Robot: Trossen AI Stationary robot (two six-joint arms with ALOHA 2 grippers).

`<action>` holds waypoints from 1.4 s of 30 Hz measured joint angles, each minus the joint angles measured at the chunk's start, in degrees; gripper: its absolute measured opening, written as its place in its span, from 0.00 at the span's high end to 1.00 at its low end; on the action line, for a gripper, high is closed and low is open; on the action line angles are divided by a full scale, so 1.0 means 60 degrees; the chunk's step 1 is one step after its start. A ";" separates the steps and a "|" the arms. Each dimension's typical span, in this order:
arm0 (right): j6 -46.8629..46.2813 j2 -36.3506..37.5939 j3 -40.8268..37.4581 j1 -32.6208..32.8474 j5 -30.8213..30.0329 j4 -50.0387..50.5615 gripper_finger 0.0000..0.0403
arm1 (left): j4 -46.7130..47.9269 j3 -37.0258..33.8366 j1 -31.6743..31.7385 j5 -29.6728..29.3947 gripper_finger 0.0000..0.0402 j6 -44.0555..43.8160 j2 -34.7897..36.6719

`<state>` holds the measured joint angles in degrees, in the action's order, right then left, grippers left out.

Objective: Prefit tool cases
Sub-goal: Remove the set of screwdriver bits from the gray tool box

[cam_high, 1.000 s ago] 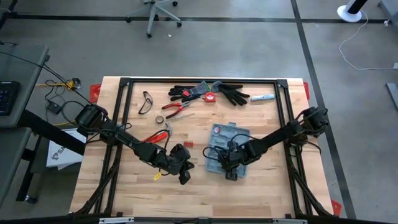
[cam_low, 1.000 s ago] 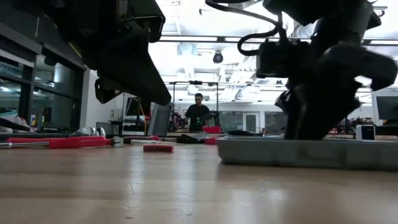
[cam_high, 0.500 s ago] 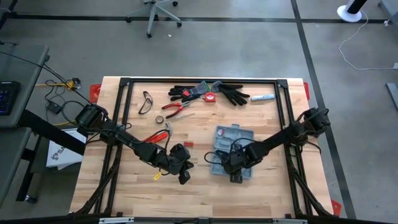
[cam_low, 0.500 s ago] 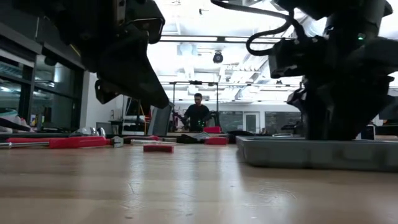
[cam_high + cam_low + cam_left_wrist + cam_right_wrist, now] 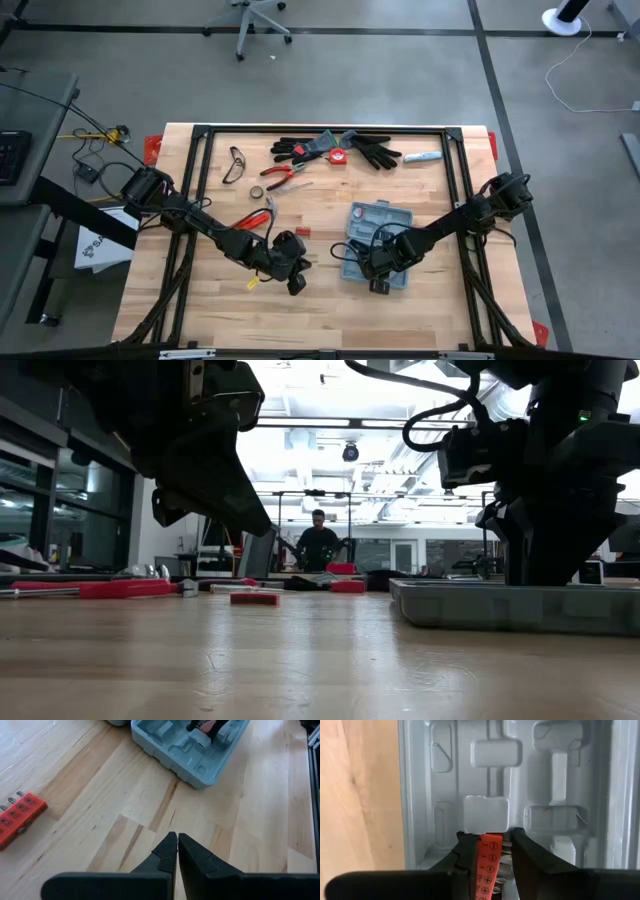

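Note:
The grey-blue tool case (image 5: 375, 225) lies open on the wooden table, right of centre, with its moulded tray (image 5: 520, 770) facing up. My right gripper (image 5: 491, 845) points down into the case's near end (image 5: 378, 283) and is shut on a red bit holder (image 5: 490, 857). My left gripper (image 5: 177, 837) hangs shut and empty above bare wood to the case's left (image 5: 296, 285). A second red bit holder (image 5: 20, 817) lies flat on the table farther left. My right gripper pinches the red bit holder by its two long sides (image 5: 481, 851) between its two fingers. The fingers come from above, pointing down, and lie along the holder. The holder sits low in the tray, its end next to a raised square block (image 5: 486, 813). Whether it rests on the tray, I cannot tell.
Along the far edge lie black gloves (image 5: 375, 153), a tape measure (image 5: 338, 155), pliers (image 5: 280, 172), safety glasses (image 5: 234, 165) and a utility knife (image 5: 422, 157). A red-handled tool (image 5: 252, 218) lies left of centre. Bare wood stretches along the near edge.
The tool case has slid a little toward the table's right edge, together with my right gripper, which stands in its near end. My left gripper has kept still.

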<state>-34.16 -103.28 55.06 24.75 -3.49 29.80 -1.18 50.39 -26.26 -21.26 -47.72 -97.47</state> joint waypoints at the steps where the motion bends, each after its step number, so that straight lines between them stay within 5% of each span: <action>1: -0.0036 0.0025 0.0020 0.0000 0.0004 0.0011 0.81 | -0.0003 0.0000 0.0000 -0.0014 0.98 -0.0001 0.0000; 8: -0.0181 0.0600 0.0209 -0.0088 -0.0272 0.0255 0.81 | -0.0659 0.0000 0.0157 -0.0050 0.98 0.0165 -0.0004; 13: -0.0271 0.0751 0.0269 -0.0329 -0.0445 0.0101 0.81 | -0.2046 0.0085 0.0650 0.0112 0.98 0.1299 -0.0004; 24: -0.0331 0.1464 0.0296 -0.0766 -0.0932 -0.0153 0.81 | -0.2100 0.1511 0.1888 0.1005 0.98 0.4034 -0.0006; 29: -0.0339 0.1640 0.0370 -0.1072 -0.1214 -0.0418 0.81 | -0.1884 0.1442 0.2013 0.1183 0.98 0.4003 -0.0349; 33: 0.0063 0.1770 0.0845 -0.1371 -0.1449 -0.0449 0.81 | -0.1538 0.1417 0.2004 0.2269 0.98 0.3774 -0.1134; 37: 0.0446 0.1840 0.1392 -0.1654 -0.1737 -0.0280 0.99 | -0.0645 0.1366 0.1948 0.2683 0.98 0.2989 -0.1362; 42: 0.0532 0.1867 0.1438 -0.1692 -0.1651 -0.0154 0.99 | -0.0810 0.1431 0.1774 0.2457 1.00 0.3297 -0.0973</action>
<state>-30.97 -92.09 63.69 14.60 -13.40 28.87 -6.04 58.98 -15.62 -6.52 -27.94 -103.31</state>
